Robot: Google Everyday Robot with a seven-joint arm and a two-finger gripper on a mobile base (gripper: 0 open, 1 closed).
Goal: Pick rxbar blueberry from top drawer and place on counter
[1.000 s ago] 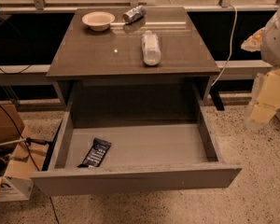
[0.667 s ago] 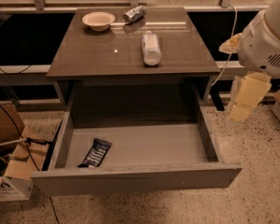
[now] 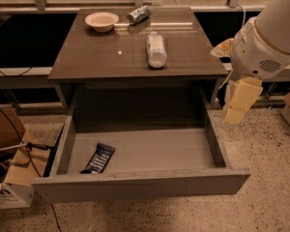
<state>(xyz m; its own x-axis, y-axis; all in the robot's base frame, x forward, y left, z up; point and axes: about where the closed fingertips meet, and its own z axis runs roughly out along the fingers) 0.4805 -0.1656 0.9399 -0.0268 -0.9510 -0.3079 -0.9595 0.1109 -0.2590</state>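
1. The snack bar [image 3: 98,158] lies flat in the front-left corner of the open drawer [image 3: 140,186], close to the left wall and the front panel. Nothing rests on it, so it looks free to be taken from above.
2. The gripper [image 3: 233,115] hangs outside the drawer, beyond its right wall and well apart from the bar. It does not hold the bar; it is set wide open.
3. The bench [image 3: 96,52] carries a bowl [image 3: 102,21] and a can [image 3: 138,14] at the back, and a bottle [image 3: 156,50] on its side near the middle. The front-left part is bare — a likely setting-down place.
4. Judgement: the pick is not yet begun — the reach must cross the drawer to a corner where two walls crowd the approach.
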